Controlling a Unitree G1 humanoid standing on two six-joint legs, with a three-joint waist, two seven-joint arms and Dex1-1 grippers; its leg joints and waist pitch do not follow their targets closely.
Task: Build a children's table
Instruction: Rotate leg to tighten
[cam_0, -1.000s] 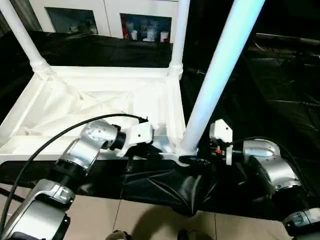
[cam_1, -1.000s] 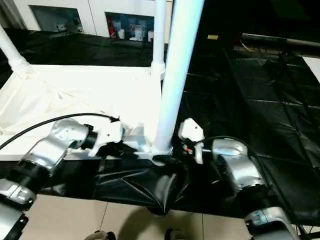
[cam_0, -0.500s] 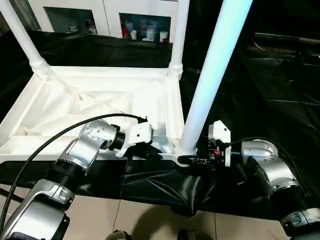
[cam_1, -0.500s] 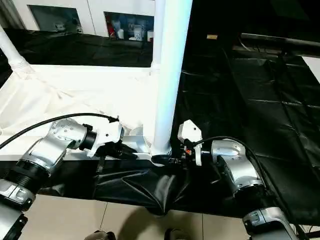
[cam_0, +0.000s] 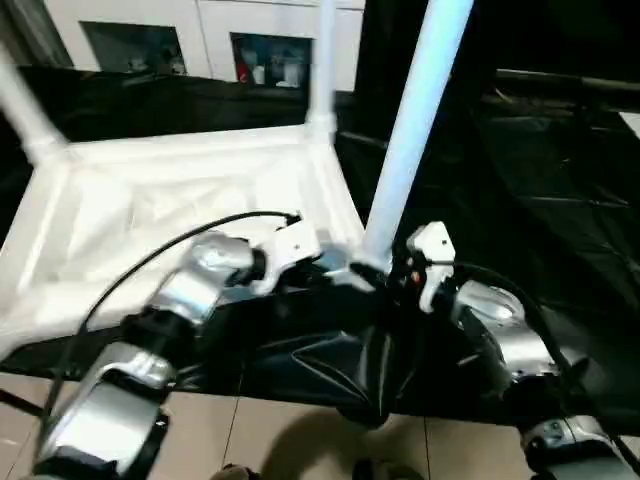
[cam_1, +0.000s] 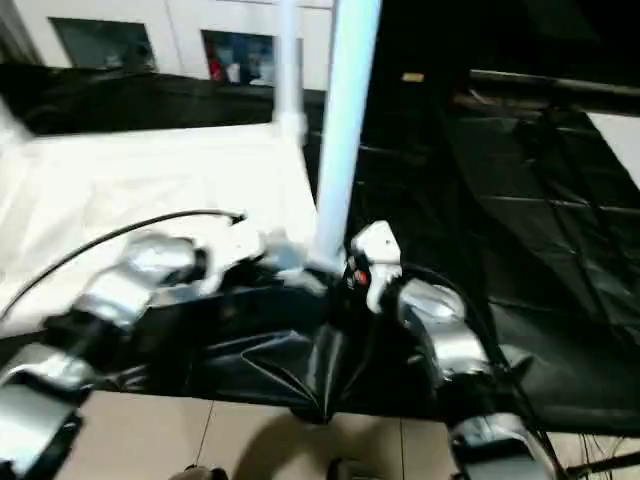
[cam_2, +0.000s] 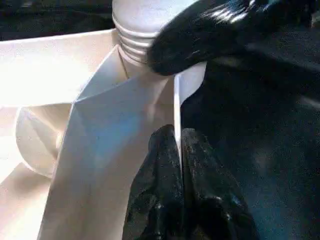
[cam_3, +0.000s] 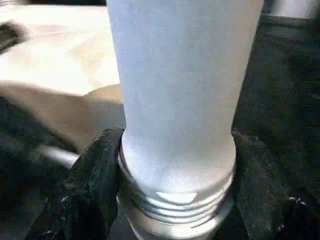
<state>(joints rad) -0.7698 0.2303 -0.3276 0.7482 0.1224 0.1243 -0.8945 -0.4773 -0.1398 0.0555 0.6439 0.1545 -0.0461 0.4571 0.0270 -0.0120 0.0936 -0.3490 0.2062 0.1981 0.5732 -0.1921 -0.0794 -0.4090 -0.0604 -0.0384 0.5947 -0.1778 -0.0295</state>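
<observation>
The right gripper (cam_3: 175, 200) has its fingers (cam_3: 90, 180) clasped around the base of a white leg (cam_0: 405, 150). The left gripper (cam_2: 181, 150), fingers pressed together, pinches the tabletop's rim (cam_2: 176, 107) beside it.

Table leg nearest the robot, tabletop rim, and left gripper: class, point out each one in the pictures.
table leg (cam_3: 175, 100): right wrist view, on its smooth shaft above the threaded end.
tabletop (cam_2: 176, 110): left wrist view, on its thin rim edge.
left gripper (cam_2: 179, 150): left wrist view, between the fingertips.
</observation>
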